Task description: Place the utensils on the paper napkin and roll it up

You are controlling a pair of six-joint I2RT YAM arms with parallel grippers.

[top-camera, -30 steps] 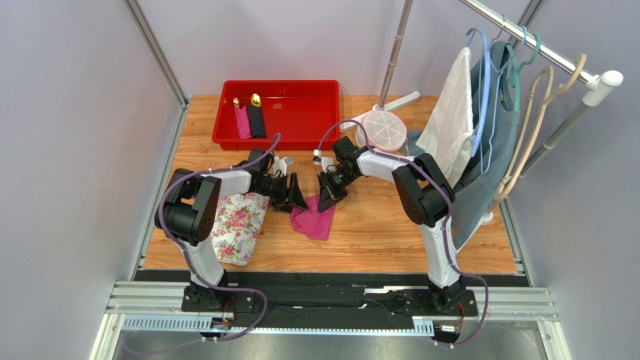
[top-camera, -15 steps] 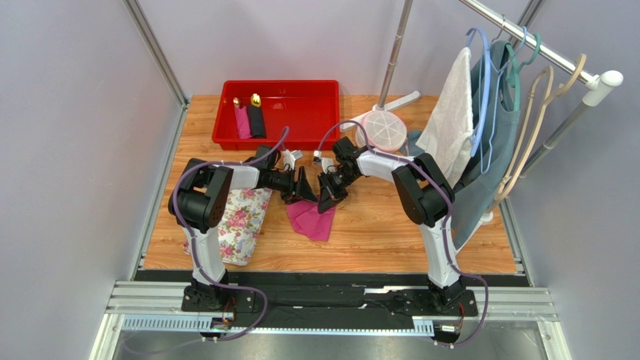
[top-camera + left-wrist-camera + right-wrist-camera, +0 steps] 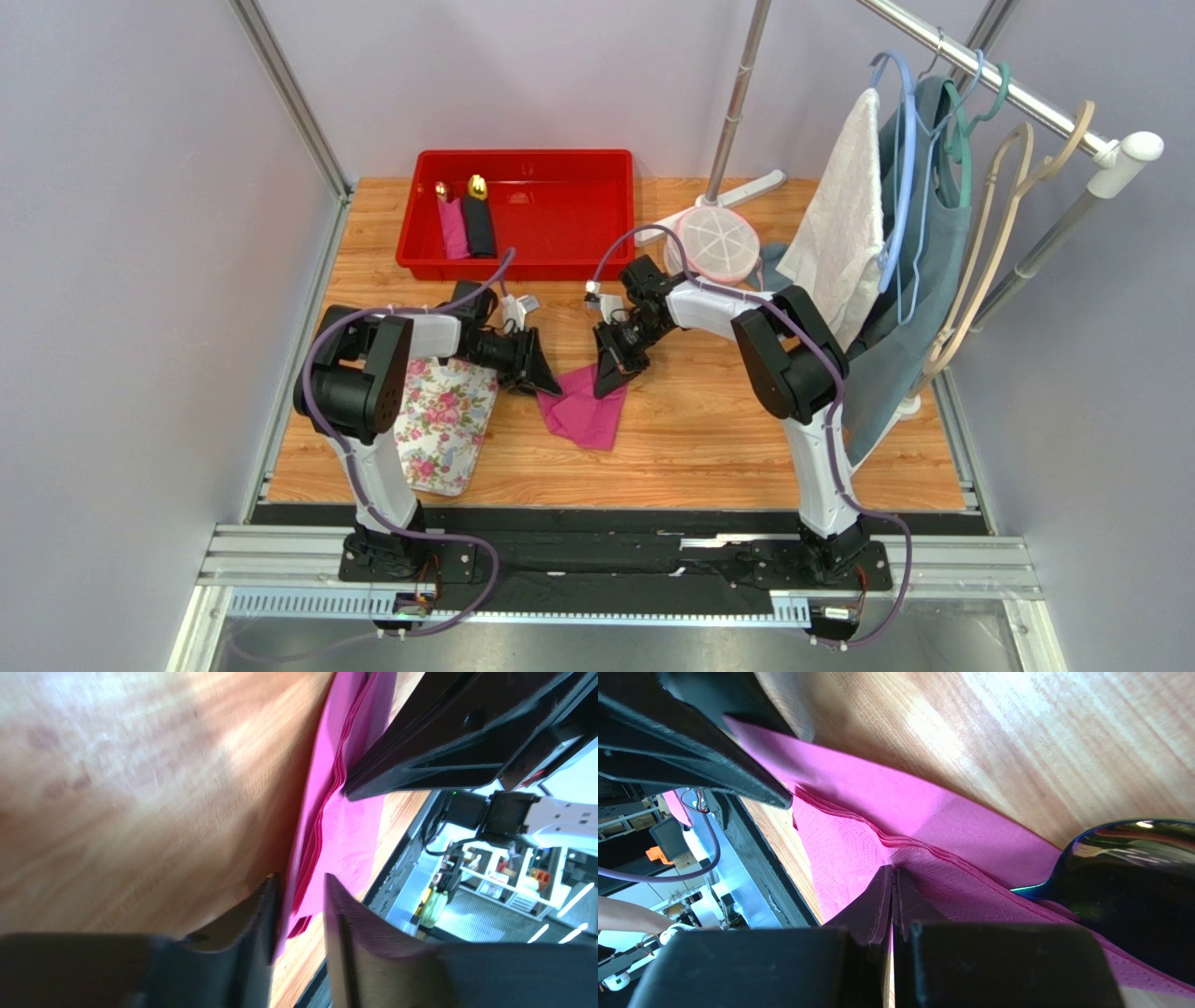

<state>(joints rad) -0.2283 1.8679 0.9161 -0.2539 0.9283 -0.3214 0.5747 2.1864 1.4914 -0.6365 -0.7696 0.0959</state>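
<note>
The magenta paper napkin (image 3: pixel 589 409) lies folded on the wooden table between my grippers. My right gripper (image 3: pixel 613 375) is shut on a raised fold of the napkin (image 3: pixel 990 896), its tips (image 3: pixel 892 871) pinched together. A utensil's shiny purple-tinted spoon head (image 3: pixel 1137 875) lies tucked against the napkin's layers; the other utensils are hidden. My left gripper (image 3: pixel 540 367) is at the napkin's left edge. In the left wrist view its fingers (image 3: pixel 302 880) stand a narrow gap apart, with the napkin's edge (image 3: pixel 344 822) between them.
A floral cloth (image 3: pixel 442 420) lies left of the napkin. A red bin (image 3: pixel 561 210) at the back holds a pink roll (image 3: pixel 452 227) and a black roll (image 3: pixel 480 221). A white stand base (image 3: pixel 716 241) and hanging clothes (image 3: pixel 898 238) are on the right.
My left gripper moved right towards the right gripper, then back left and slightly nearer. The right gripper stayed in place, shut on the napkin.
</note>
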